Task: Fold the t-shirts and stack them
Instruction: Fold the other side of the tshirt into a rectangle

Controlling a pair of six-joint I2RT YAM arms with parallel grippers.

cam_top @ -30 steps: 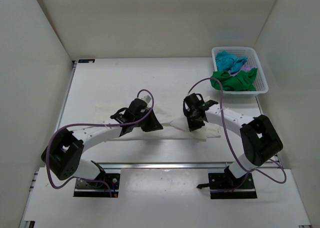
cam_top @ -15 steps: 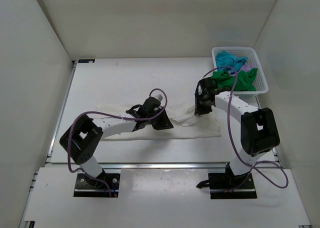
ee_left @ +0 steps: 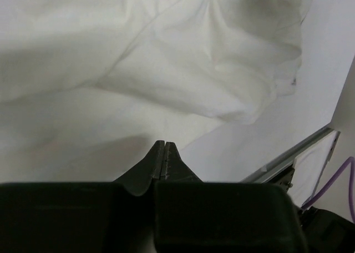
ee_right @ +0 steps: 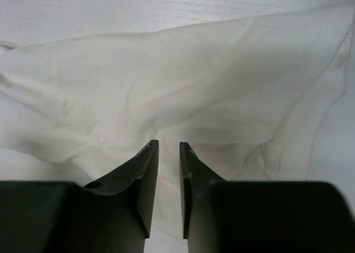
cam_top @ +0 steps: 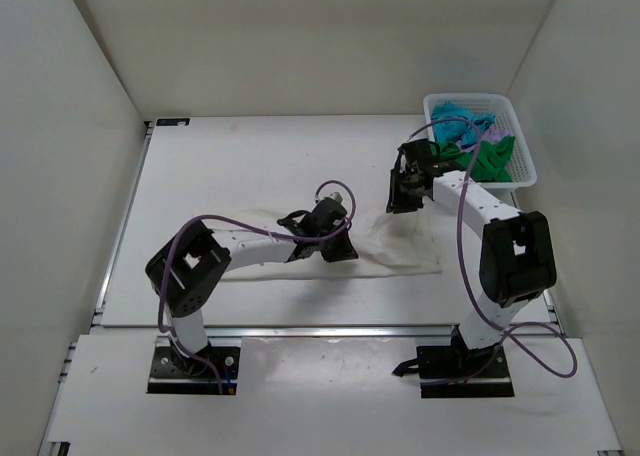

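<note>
Cream-white t-shirt (cam_top: 400, 251) spread on the table (cam_top: 230, 166) between both arms.
It lies below the right gripper (ee_right: 168, 143), with no cloth in the narrow finger gap. The left gripper (ee_left: 165, 143) is pressed fully together against it; whether a fold is caught cannot be told. The green t-shirt (cam_top: 490, 159) is kept in the basket (cam_top: 527, 176).

- Cream-white wrinkled cloth t-shirt (cam_top: 400, 251): partly under the left arm (cam_top: 260, 244); cut off by both wrist views' edges.
- Pale lilac t-shirt (cam_top: 492, 132): mostly buried in the white plastic lattice basket (cam_top: 526, 166).
- Right gripper (ee_right: 168, 145): holds no cloth.
</note>
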